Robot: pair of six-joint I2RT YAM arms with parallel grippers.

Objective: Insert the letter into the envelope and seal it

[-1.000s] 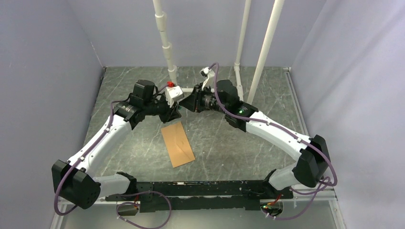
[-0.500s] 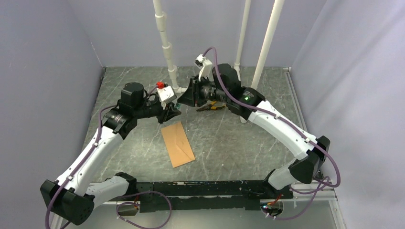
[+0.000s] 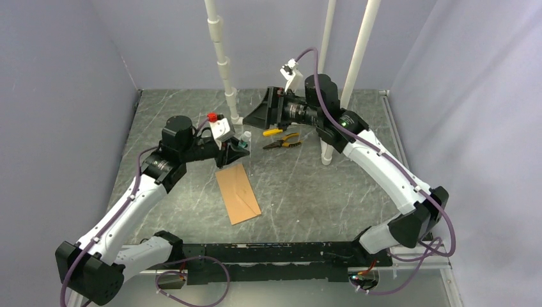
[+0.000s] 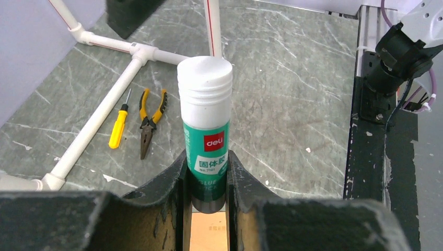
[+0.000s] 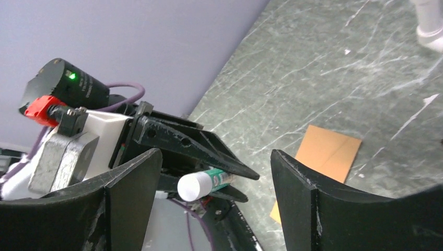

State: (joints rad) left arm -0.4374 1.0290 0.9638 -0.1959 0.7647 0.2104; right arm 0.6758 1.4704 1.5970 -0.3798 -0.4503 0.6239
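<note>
The left fingers clamp a glue stick (capped), seemingly over the envelope.

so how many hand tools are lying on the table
2. A yellow-handled screwdriver and yellow-handled pliers lie side by side on the far part of the table, next to the white pipe. Others could be hidden from these views.

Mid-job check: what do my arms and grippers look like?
The left arm and right arm have white shell links, black joint housings and a purple cable along each. The left gripper and right gripper are black with two wedge-shaped, scuffed fingers. A white camera block with a red cap tops the left wrist; a green light marks the right arm.
</note>
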